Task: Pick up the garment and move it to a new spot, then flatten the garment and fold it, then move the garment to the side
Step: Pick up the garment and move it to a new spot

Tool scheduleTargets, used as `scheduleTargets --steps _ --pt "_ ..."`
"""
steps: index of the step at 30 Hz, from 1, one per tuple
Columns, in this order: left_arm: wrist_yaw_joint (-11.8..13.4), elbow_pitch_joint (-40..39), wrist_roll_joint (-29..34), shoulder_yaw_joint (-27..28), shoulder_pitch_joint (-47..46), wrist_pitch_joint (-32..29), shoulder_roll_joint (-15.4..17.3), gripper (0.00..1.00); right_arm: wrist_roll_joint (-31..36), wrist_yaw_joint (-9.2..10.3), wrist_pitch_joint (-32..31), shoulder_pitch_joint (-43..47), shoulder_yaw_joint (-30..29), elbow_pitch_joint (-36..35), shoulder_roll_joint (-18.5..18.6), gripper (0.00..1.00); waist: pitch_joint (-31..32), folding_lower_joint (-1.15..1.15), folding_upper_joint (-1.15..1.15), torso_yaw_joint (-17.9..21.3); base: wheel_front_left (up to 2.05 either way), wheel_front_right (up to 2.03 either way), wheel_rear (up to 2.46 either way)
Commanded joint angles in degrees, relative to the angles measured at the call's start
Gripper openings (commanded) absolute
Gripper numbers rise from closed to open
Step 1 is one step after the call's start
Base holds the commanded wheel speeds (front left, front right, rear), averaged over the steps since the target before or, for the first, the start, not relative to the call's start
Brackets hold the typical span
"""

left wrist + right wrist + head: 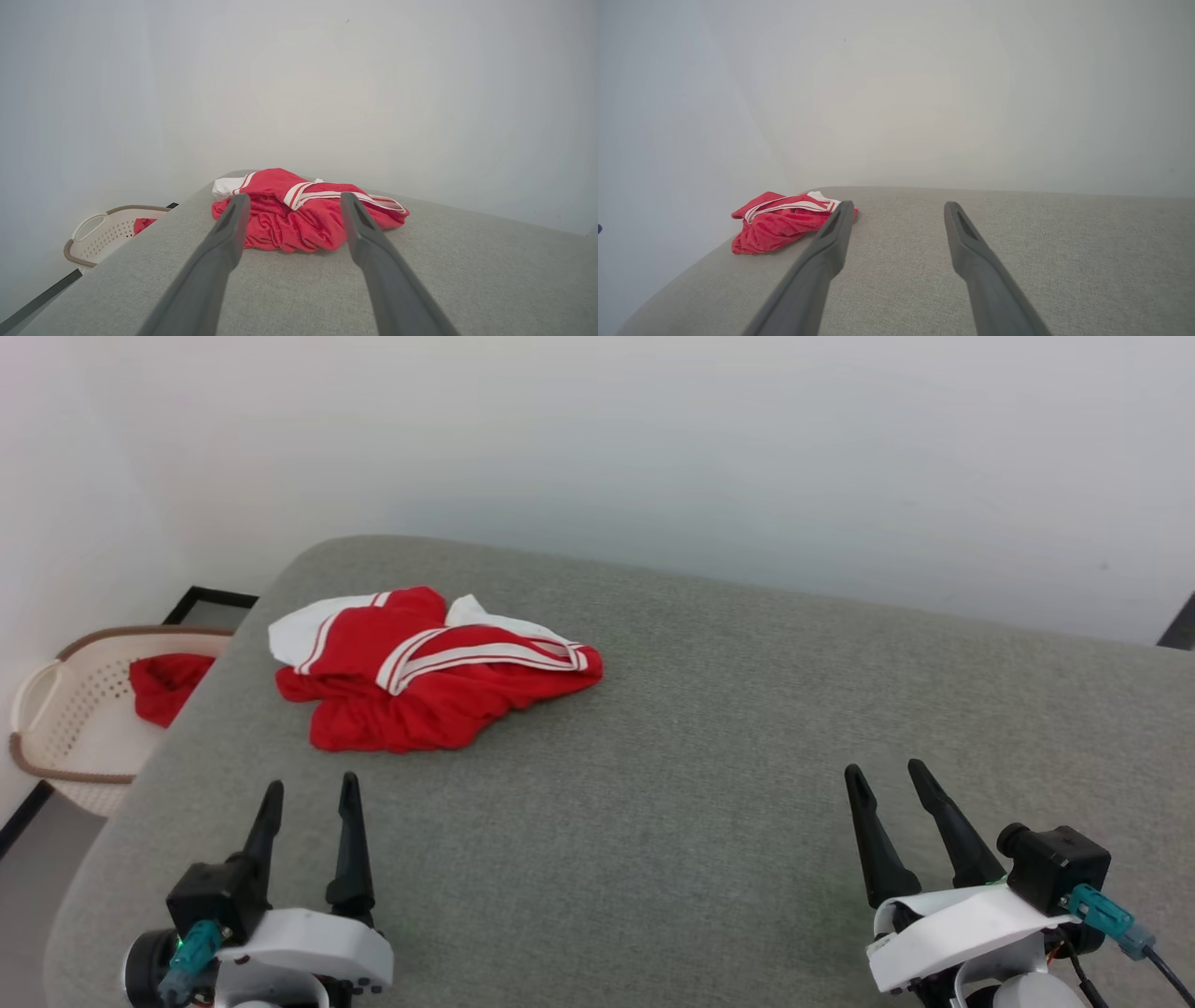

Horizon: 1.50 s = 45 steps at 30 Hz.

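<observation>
The garment (429, 667) lies crumpled at the far left of the grey padded surface, red with white sleeves and striped trim; its chest lettering is hidden in the folds. In the left wrist view the garment (299, 217) sits straight ahead beyond the fingers. In the right wrist view the garment (782, 224) lies off to the left. My left gripper (311, 791) is open near the front left edge, well short of the garment. My right gripper (884, 773) is open at the front right, far from it. Both hold nothing.
A cream perforated laundry basket (56, 709) stands on the floor left of the grey surface (728, 728), holding a smaller plain red cloth (166, 683). A pale wall rises behind. The surface's rounded left edge drops off beside the basket.
</observation>
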State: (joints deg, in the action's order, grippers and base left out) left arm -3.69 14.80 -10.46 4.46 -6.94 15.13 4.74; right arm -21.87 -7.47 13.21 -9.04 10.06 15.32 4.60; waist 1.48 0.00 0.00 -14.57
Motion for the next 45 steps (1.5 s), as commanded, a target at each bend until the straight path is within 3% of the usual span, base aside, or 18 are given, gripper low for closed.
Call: scheduleTargets --steps 1,9,20,28,36,40,45 --pt "-0.07 0.15 -0.38 0.06 0.25 -0.04 -0.05 1.00 -0.53 -0.04 0.36 -0.79 0.21 0.09 -0.09 1.00 0.08 0.00 0.00 -0.76 0.00 0.00 0.00" --pt "-1.49 -0.60 -4.13 0.25 -5.20 -5.23 1.40 1.00 -0.17 -0.04 0.26 -2.34 1.01 -0.12 0.78 1.00 -3.26 0.00 0.00 0.97 0.00 0.00 0.00" --pt "-2.12 -0.73 -11.47 2.72 -19.84 -25.70 8.90 1.00 -1.00 -0.04 0.53 -6.62 2.00 -1.52 3.00 1.00 -12.39 0.00 0.00 6.79 0.00 0.00 0.00" --pt "-0.73 3.59 -15.47 4.24 -29.43 -42.49 14.57 1.00 -1.85 -0.04 1.04 -9.63 3.00 -2.50 4.16 1.00 -18.54 0.00 0.00 11.05 0.00 0.00 0.00" --pt "2.66 8.40 -17.88 3.78 -34.66 -59.50 17.76 1.00 -2.87 -0.04 1.44 -11.35 3.56 -3.81 5.01 1.00 -22.63 0.00 0.00 13.51 0.00 0.00 0.00" --pt "4.25 9.87 -17.98 2.84 -36.29 -65.72 18.68 1.00 -3.10 -0.04 1.50 -12.06 3.44 -4.46 5.33 1.00 -24.06 0.00 0.00 13.92 0.00 0.00 0.00" --pt "5.29 11.28 -17.74 2.23 -37.91 -68.98 19.49 1.00 -3.27 -0.04 1.46 -13.03 3.49 -5.19 5.46 1.00 -25.43 0.00 0.00 14.25 0.00 0.00 0.00"
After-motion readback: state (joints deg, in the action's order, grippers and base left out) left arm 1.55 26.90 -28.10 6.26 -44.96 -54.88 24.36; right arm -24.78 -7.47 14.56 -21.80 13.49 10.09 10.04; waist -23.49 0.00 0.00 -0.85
